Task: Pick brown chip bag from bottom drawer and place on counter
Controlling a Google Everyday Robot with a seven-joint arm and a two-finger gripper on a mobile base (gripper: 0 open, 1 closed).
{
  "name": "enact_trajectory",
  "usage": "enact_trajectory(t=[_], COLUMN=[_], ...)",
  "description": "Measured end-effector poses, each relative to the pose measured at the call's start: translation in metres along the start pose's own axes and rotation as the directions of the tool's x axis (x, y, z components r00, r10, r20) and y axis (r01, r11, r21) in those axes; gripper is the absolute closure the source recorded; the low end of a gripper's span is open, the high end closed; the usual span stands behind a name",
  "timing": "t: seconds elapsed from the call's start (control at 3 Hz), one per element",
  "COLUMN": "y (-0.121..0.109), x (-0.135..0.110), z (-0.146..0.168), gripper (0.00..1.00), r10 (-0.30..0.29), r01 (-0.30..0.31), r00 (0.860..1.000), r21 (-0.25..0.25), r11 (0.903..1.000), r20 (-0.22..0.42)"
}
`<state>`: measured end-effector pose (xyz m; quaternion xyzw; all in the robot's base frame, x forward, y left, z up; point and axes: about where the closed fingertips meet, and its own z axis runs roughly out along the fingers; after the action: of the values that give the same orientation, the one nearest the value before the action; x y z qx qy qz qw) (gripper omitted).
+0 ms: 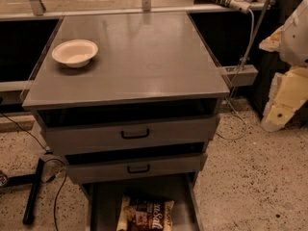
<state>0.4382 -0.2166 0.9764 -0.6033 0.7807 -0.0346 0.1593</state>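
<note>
The brown chip bag [145,214] lies flat on the floor of the bottom drawer [103,203], which is pulled out at the bottom of the view; the bag's lower part is cut off by the frame edge. The counter [144,57] is the broad grey top of the cabinet, above the drawers. My gripper [281,107] hangs at the far right, beside the cabinet well above counter height and well away from the bag. It holds nothing that I can see.
A white bowl [75,52] stands on the counter's left rear part. Two grey drawers with black handles [135,134] sit slightly open above the bottom drawer. Cables and a black stand [33,191] lie on the speckled floor at left. A power strip [240,73] sits behind the cabinet at right.
</note>
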Motion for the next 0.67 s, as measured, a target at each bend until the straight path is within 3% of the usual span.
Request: enact_trajectory(t=[0.67], y=[0.008], x=[0.0], z=[0.01], gripper=[0.0], r10=[-0.014], r01=[0.014], r00=[1.0], r21=[-0.006], r11=[0.9999], r20=[0.007])
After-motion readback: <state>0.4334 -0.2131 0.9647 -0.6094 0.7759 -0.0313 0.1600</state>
